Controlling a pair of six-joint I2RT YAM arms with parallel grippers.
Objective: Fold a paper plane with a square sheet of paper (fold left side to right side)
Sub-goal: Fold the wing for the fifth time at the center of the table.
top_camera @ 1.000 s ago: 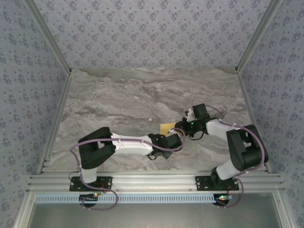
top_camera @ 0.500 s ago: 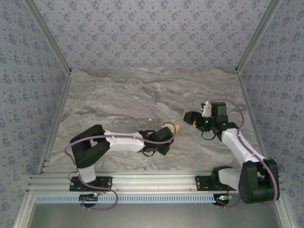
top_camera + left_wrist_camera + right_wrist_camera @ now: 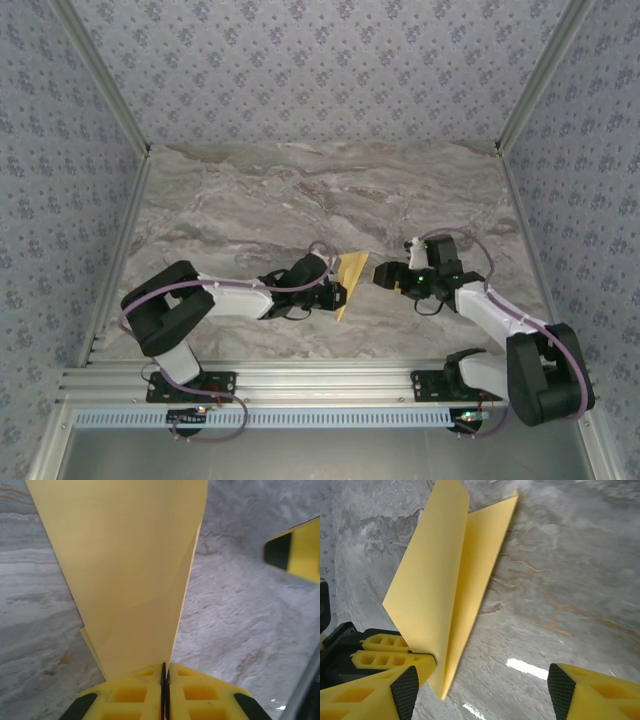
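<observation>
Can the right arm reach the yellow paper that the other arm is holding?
Probably yes. The right fingers stand open, close to the paper, and nothing lies between them and it. The left fingers pinch only its narrow end, so the wide part looks free to grab.

Left wrist view: paper plane (image 3: 130,575) top cut off.

The paper plane (image 3: 130,570) between the left fingers (image 3: 132,696) is thin, matt yellow paper, smooth apart from sharp creases. Left fingers and right fingers (image 3: 365,700) look like matt yellow moulded plastic with open pockets. The right pads (image 3: 404,692) are black and finely textured. The worktop (image 3: 580,570) beneath the right fingers is smooth, stone-patterned and semi-glossy.
</observation>
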